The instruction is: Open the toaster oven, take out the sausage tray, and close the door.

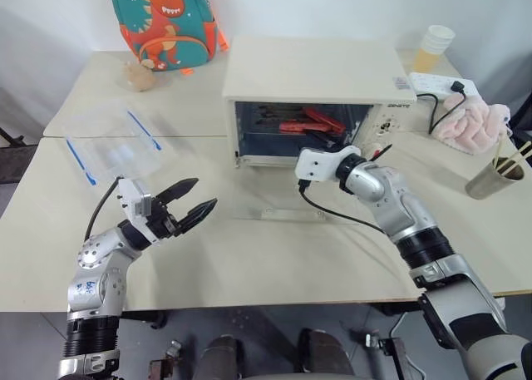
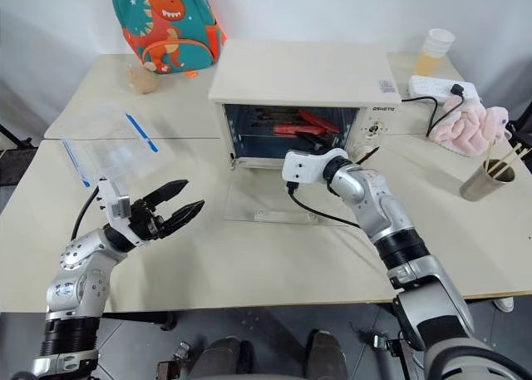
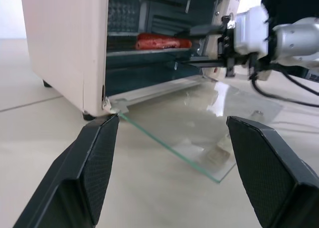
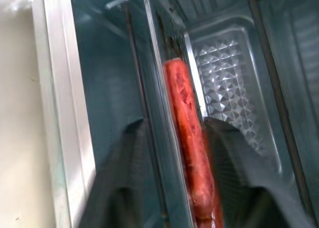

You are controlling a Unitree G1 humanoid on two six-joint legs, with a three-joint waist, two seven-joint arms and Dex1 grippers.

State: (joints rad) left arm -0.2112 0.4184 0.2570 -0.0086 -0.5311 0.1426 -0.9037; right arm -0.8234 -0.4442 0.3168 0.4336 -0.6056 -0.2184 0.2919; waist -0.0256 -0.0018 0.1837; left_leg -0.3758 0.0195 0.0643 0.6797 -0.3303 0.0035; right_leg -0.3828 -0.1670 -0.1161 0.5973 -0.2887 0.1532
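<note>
The cream toaster oven (image 1: 316, 68) stands at the back of the table. Its glass door (image 1: 266, 193) lies folded down flat in front of it. Inside, on a shelf, the silvery sausage tray (image 4: 229, 73) holds red sausages (image 1: 312, 118). My right gripper (image 3: 182, 48) reaches into the oven mouth, open, its fingers standing above and below the tray's front rim and a sausage (image 4: 187, 118). I cannot tell whether they touch it. My left gripper (image 1: 204, 193) hovers open and empty above the table, left of the door's near corner.
A clear plastic container with blue clips (image 1: 116, 147) lies at the left. A dinosaur backpack (image 1: 166, 22) leans at the back. Right of the oven are a power strip (image 1: 440, 85), a pink cloth (image 1: 474, 122), a metal cup with chopsticks (image 1: 490, 180) and a plastic cup (image 1: 432, 47).
</note>
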